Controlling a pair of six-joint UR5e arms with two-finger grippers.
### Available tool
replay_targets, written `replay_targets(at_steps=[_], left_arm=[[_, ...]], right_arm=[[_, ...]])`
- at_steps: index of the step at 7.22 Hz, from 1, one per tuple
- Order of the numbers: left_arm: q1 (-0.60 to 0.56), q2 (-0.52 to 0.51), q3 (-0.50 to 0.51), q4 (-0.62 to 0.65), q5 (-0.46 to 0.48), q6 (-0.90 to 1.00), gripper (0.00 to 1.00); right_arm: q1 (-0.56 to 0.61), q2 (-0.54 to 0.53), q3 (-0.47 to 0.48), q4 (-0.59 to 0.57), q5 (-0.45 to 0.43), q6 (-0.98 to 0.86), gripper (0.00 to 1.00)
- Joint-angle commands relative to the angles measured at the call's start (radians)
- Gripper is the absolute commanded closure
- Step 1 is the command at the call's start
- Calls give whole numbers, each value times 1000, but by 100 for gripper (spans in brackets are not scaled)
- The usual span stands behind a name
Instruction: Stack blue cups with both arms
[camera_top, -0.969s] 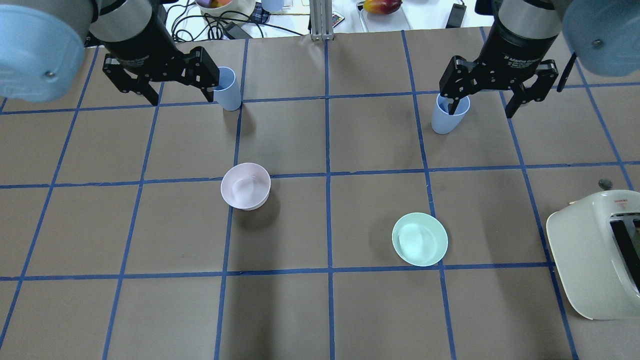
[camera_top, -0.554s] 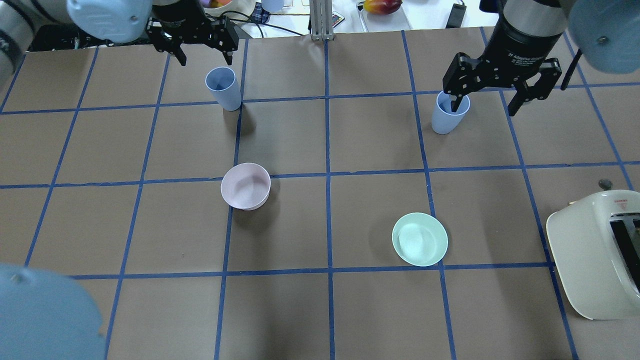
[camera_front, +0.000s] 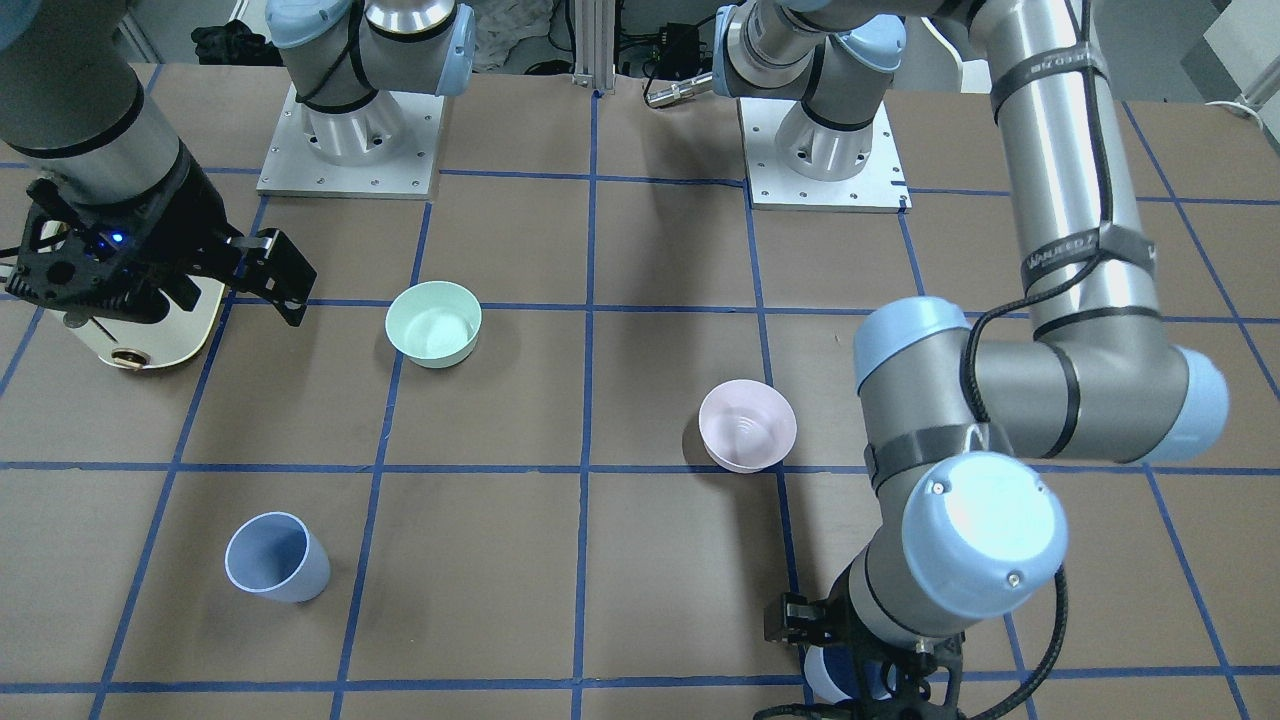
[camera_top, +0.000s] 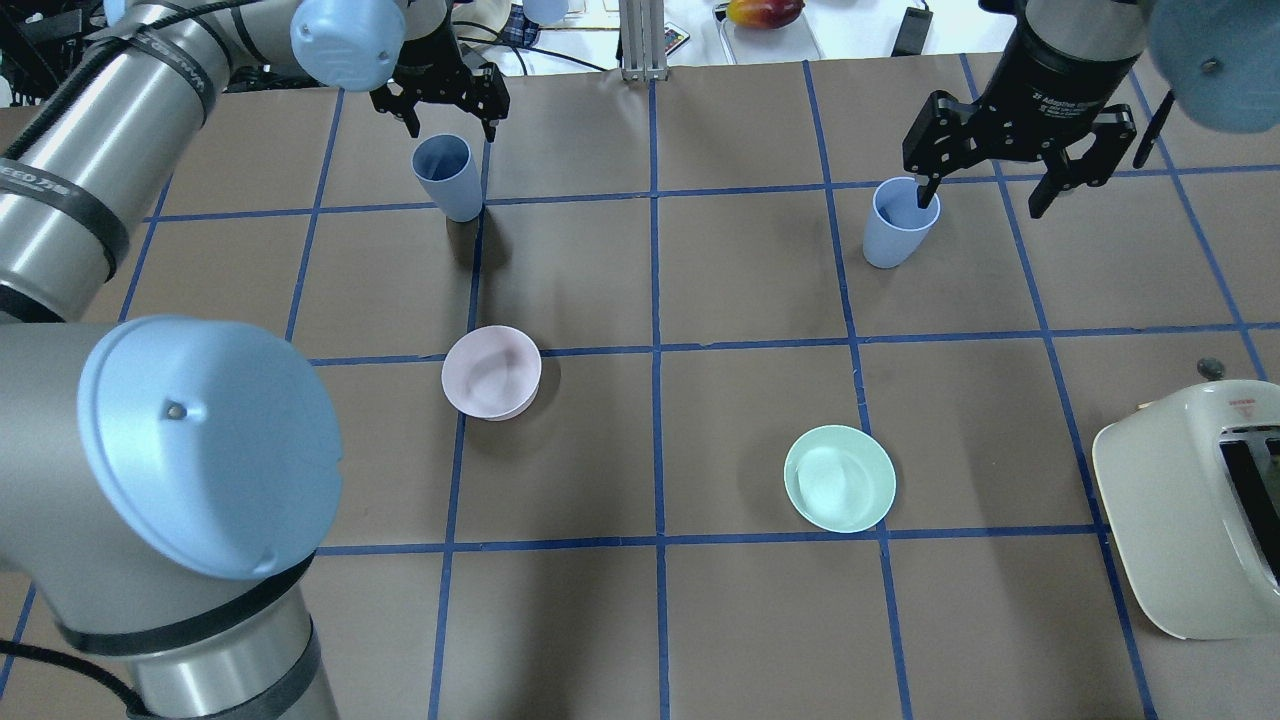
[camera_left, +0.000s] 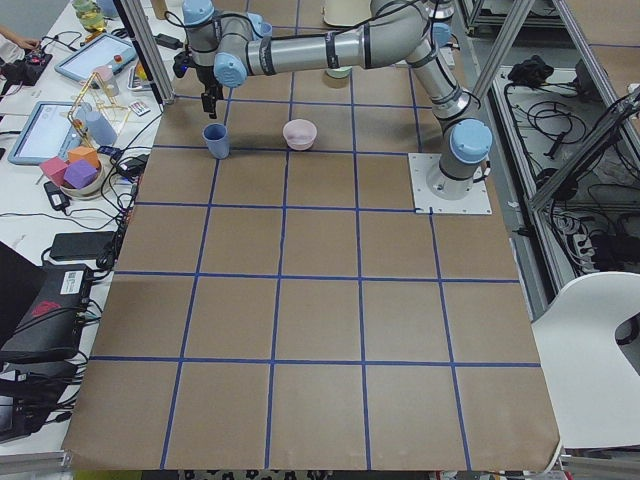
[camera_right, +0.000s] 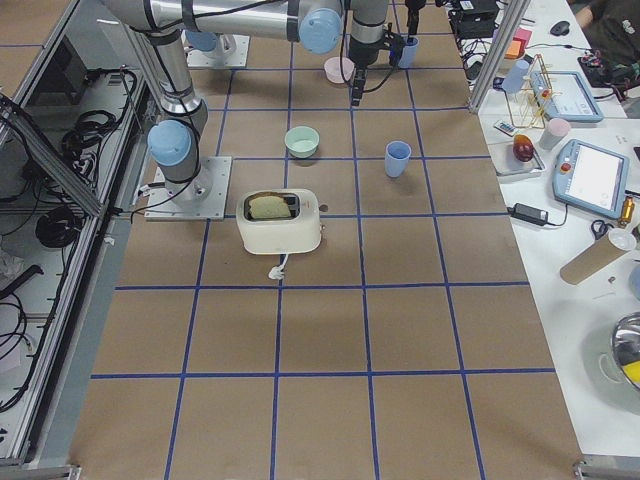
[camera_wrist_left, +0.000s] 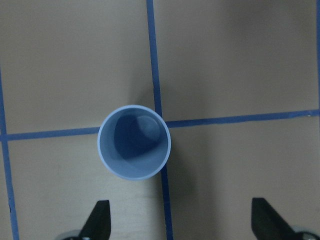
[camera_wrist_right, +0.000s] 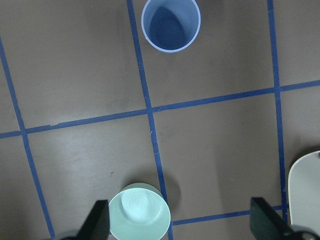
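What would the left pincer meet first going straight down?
Likely the brown paper-covered table, not the periwinkle-blue plastic tumbler: in the wrist view the tumbler sits off the midline of the open left pincer. Depth is unclear; a finger could graze it.

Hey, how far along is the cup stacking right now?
Nothing is stacked: the left cup and right cup stand apart, empty. In hand: nothing; the left gripper and right gripper hang open, holding neither. Remaining: grasp one cup, nest it in the other.

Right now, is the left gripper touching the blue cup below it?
Apart. The left wrist view shows the whole rim of the blue cup, with bare table between it and both fingers of the left gripper.
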Motion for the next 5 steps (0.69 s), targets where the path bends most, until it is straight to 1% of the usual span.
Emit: replay_targets(at_steps=[1, 2, 3, 4, 5], left_arm=[[-2, -56, 0, 71, 17, 16, 10], [-2, -61, -2, 71, 17, 17, 54], [-2, -61, -2, 69, 17, 20, 100], [-2, -61, -2, 69, 17, 22, 100], [-3, -53, -2, 57, 17, 22, 100]], right_arm=[[-2, 66, -19, -33, -2, -3, 0], [-2, 130, -77, -54, -5, -3, 0], [-25, 220, -167, -53, -2, -6, 0], [-31, 292, -237, -54, -2, -21, 0], [-33, 348, -269, -76, -2, -29, 0]])
